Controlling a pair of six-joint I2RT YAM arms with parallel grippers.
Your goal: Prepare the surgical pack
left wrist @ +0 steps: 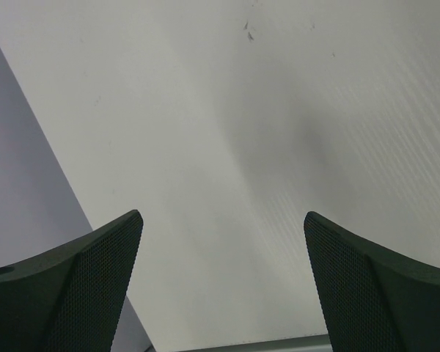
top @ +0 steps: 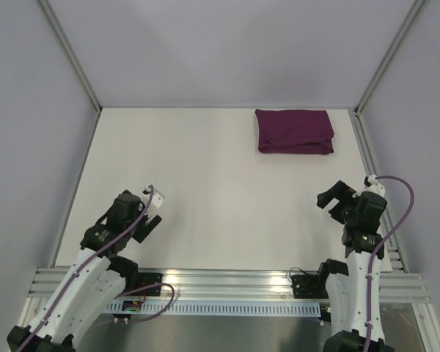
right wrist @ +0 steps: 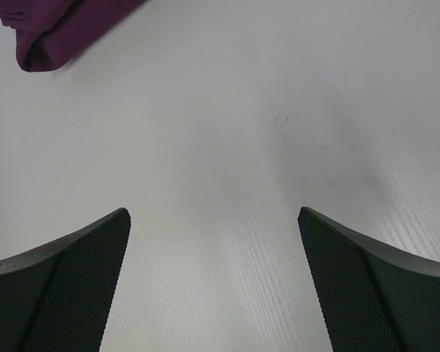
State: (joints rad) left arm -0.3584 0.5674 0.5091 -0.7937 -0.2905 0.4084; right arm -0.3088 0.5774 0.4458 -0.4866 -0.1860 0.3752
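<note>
A dark-purple cloth (top: 294, 131) lies folded into a thick rectangle at the far right of the white table (top: 205, 198). Its rolled corner (right wrist: 55, 33) shows at the top left of the right wrist view. My left gripper (top: 148, 217) hovers open near the front left, with only bare table between its black mesh fingers (left wrist: 95, 286). My right gripper (top: 336, 201) stands open at the front right, well short of the cloth, nothing between its fingers (right wrist: 367, 279). The rest of the surgical pack is out of view.
Grey walls with aluminium posts enclose the table on three sides. An aluminium rail (top: 227, 282) carrying both arm bases runs along the near edge. The left wall's foot (left wrist: 22, 191) shows close beside my left gripper.
</note>
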